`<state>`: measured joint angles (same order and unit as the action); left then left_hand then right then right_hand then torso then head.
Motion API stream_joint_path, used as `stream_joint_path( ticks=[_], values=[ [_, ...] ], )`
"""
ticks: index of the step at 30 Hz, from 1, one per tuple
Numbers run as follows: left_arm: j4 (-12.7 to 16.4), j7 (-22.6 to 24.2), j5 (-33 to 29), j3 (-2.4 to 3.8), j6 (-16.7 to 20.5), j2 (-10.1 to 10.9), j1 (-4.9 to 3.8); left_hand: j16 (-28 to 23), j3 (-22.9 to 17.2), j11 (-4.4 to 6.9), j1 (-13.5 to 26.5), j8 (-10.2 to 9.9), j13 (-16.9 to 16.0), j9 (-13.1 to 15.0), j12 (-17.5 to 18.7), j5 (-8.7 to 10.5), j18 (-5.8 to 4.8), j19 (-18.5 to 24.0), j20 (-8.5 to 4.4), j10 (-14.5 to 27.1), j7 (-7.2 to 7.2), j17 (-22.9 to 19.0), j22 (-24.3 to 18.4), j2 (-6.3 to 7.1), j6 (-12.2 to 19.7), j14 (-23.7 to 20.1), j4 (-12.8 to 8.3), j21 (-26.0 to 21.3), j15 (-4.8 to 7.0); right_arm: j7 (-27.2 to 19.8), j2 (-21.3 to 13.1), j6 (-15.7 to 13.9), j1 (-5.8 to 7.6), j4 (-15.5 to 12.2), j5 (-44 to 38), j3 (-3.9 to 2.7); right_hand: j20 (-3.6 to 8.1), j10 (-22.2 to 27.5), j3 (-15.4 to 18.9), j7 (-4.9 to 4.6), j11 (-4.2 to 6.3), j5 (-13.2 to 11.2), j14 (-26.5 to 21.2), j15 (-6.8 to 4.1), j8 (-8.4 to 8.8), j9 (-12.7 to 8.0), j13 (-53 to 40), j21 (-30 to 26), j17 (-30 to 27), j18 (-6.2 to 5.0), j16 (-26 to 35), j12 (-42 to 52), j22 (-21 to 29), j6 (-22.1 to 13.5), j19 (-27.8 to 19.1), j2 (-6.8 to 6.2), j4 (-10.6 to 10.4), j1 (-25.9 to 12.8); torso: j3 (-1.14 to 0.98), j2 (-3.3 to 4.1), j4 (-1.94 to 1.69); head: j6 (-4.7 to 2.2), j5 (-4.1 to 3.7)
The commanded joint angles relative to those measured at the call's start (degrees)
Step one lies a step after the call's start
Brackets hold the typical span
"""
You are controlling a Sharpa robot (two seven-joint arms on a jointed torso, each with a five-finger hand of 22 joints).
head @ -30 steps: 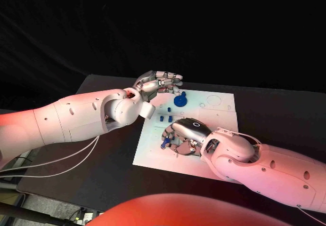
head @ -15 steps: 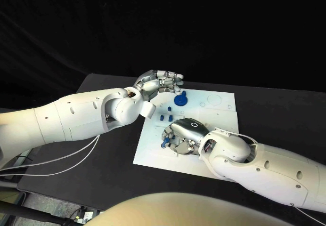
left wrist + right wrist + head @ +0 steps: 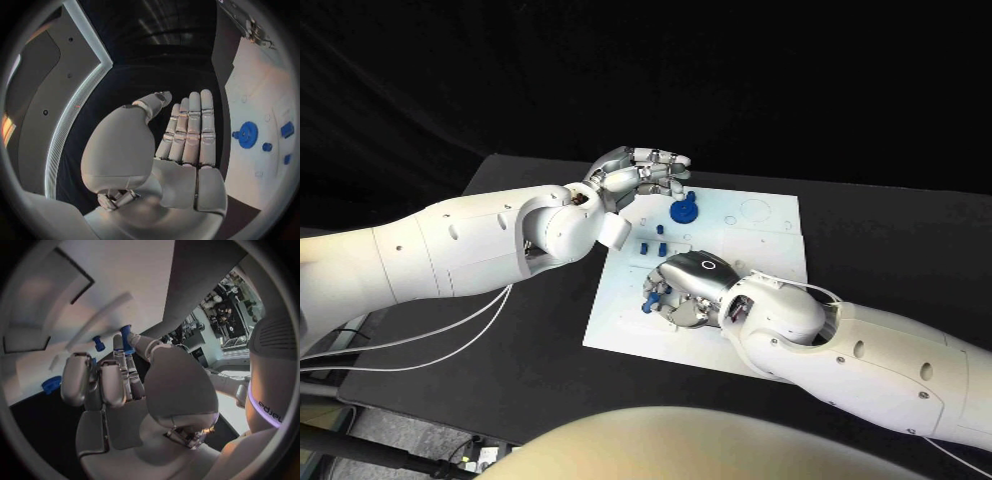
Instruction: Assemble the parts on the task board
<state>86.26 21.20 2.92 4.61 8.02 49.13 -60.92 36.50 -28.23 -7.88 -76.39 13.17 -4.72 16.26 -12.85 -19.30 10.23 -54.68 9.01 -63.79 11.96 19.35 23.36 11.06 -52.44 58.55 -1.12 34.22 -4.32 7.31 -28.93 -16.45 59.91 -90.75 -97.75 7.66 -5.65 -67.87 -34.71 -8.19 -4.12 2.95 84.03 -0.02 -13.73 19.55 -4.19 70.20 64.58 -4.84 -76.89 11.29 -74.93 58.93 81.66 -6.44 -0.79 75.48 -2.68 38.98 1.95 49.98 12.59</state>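
Parts lay on the board [image 3: 762, 262] at the middle of the head view: a round blue gear [image 3: 682, 212] toward the board's upper left, a few small blue pegs [image 3: 651, 251] just below it, and one blue peg [image 3: 649, 305] at the right hand [image 3: 687, 290]. The right hand hung low over the board's centre with its fingers curled down; in the right wrist view a peg [image 3: 125, 335] stood at its fingertips [image 3: 119, 342], seemingly pinched between thumb and finger, though the contact itself was hard to make out. The left hand [image 3: 640, 177] hovered at the board's upper left corner, just beside the gear and apart from it; the left wrist view showed its fingers [image 3: 190, 125] straight and side by side, holding nothing.

The pieces looked like small, rigid plastic, so probably light, smooth and apt to slip or tip in metal fingers. A peg would best be taken across its shank near the top, kept upright; the gear [image 3: 248, 134] by its rim or raised hub. The board was thin, flat and white on the black table [image 3: 531, 300], and might slide if pushed sideways.
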Motion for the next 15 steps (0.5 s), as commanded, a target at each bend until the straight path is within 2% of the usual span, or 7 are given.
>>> stream_joint_path(
  ticks=[1,6,10,15],
  values=[
    [0.18,0.15,0.19,0.05,-1.02,-0.06,-0.07,-0.29,0.28,-0.07,0.15,-0.29,-0.05,-0.07,0.33,-0.05,-0.06,0.4,0.16,0.36,0.09,0.05,-0.07,-0.64,0.28,-0.52,-0.14,-0.25,0.03,1.65,0.02,2.74,-0.25,0.31,-2.2,0.21,0.12,-0.43,-0.2,0.1,-0.07,0.28,1.04,-0.35,-0.14,0.97,-0.01,-0.35,0.03,0.64,-0.16,-0.25,-5.99,0.39,0.03,0.23,0.02,-0.2,0.0,-0.01,0.03,0.02,-0.02],
    [0.19,0.13,0.24,0.05,-1.05,-0.08,-0.07,-0.29,0.28,-0.07,0.15,-0.29,-0.05,-0.07,0.33,-0.05,-0.06,0.4,0.16,0.36,0.09,0.05,-0.07,-0.64,0.28,-0.52,-0.14,-0.25,0.03,1.28,0.14,2.93,-0.26,0.02,-2.36,0.27,0.1,-0.44,-0.21,0.03,-0.13,0.24,0.99,-0.31,-0.15,1.09,-0.01,-0.67,-0.14,0.58,-0.08,-0.5,-5.9,0.19,-0.11,-0.1,0.22,-0.48,0.01,-0.01,0.01,0.02,-0.06],
    [0.17,0.12,0.28,0.05,-1.03,-0.09,-0.07,-0.29,0.28,-0.07,0.15,-0.29,-0.05,-0.07,0.33,-0.05,-0.06,0.4,0.16,0.36,0.09,0.05,-0.07,-0.64,0.28,-0.52,-0.14,-0.25,0.03,0.73,0.26,3.12,-0.26,-0.3,-1.98,0.33,-0.04,-0.32,0.18,-0.34,-0.41,0.67,0.95,-0.08,0.29,1.15,-0.03,-0.87,-0.15,0.56,-0.11,-1.16,-5.93,-0.86,-0.24,-1.21,0.1,-1.91,0.0,-0.04,0.03,0.01,-0.1],
    [0.17,0.1,0.3,0.05,-1.02,-0.08,-0.07,-0.29,0.28,-0.07,0.15,-0.29,-0.05,-0.07,0.33,-0.05,-0.06,0.4,0.16,0.36,0.09,0.05,-0.07,-0.64,0.28,-0.52,-0.14,-0.25,0.03,0.24,0.22,2.91,-0.26,-0.6,-1.37,0.4,-0.27,-0.53,0.62,-0.82,-0.69,1.1,0.94,0.16,1.67,0.78,-0.2,-0.97,-0.05,0.55,-0.25,-1.61,-6.03,-3.11,-0.3,-2.4,-0.13,-3.29,0.02,-0.01,0.02,-0.01,-0.13]
  ],
)
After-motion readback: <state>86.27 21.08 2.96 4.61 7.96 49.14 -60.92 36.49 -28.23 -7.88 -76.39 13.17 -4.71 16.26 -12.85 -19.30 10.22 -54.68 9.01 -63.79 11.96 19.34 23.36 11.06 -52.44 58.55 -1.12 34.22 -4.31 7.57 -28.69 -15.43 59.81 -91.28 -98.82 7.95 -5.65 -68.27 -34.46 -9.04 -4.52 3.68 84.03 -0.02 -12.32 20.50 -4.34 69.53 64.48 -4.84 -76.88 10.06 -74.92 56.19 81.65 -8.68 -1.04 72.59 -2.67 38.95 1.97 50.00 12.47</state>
